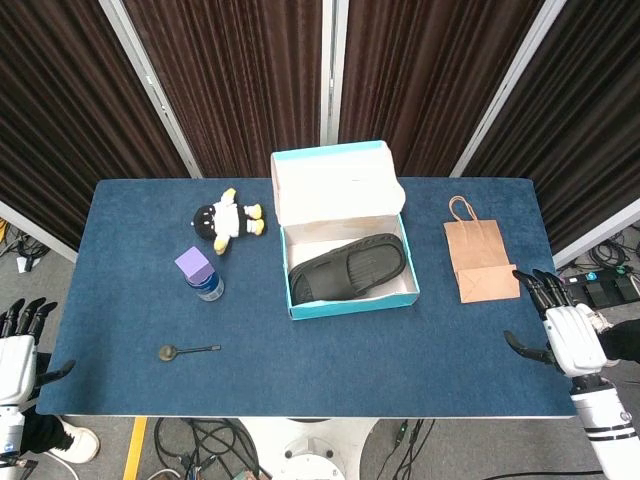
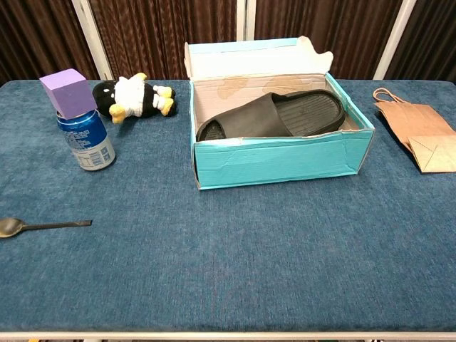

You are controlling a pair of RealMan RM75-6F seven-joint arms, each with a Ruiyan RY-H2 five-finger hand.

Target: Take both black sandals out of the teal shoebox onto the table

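Observation:
The teal shoebox (image 1: 346, 303) (image 2: 285, 158) stands open at the middle of the blue table, its lid tipped up at the back. A black sandal (image 1: 348, 269) (image 2: 274, 115) lies across the inside of the box; only one sandal shows plainly, and whether another lies beneath it I cannot tell. My left hand (image 1: 18, 346) hovers off the table's front left corner, fingers apart and empty. My right hand (image 1: 560, 322) sits at the front right edge, fingers spread, holding nothing. The chest view shows neither hand.
A brown paper bag (image 1: 479, 262) (image 2: 415, 137) lies flat right of the box. Left of the box are a plush penguin (image 1: 229, 219) (image 2: 133, 97), a blue can (image 1: 207, 285) (image 2: 86, 141) with a purple cube (image 1: 194, 265) (image 2: 68, 92) on top, and a spoon (image 1: 186, 350) (image 2: 41, 226).

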